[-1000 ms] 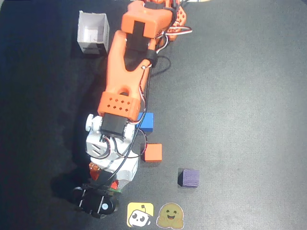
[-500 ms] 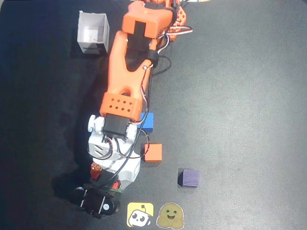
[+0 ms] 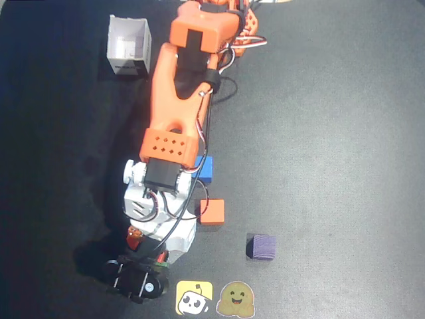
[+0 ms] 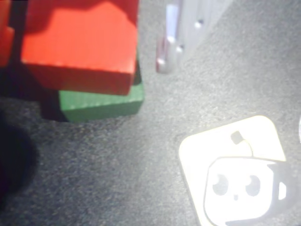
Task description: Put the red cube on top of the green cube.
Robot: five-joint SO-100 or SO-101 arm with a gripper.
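In the wrist view the red cube (image 4: 80,42) rests on top of the green cube (image 4: 101,103), shifted a little to the left so that the green cube's right edge shows. My gripper (image 4: 84,52) is open and straddles the red cube. The white finger (image 4: 171,42) stands clear on its right, and the orange finger (image 4: 5,42) sits at the left edge across a dark gap. In the overhead view the arm hides most of the stack near the bottom. Only a sliver of the red cube (image 3: 158,256) and a sliver of the green cube (image 3: 161,264) show there.
An orange cube (image 3: 212,212), a blue cube (image 3: 204,169) and a purple cube (image 3: 261,246) lie to the right of the arm. A white open box (image 3: 128,45) stands at the top left. Two stickers (image 3: 194,297) (image 3: 234,300) lie at the bottom edge, and the yellow sticker (image 4: 235,179) is close to the stack.
The arm's wrist end has barely moved in the overhead view. The loose cubes have not moved.
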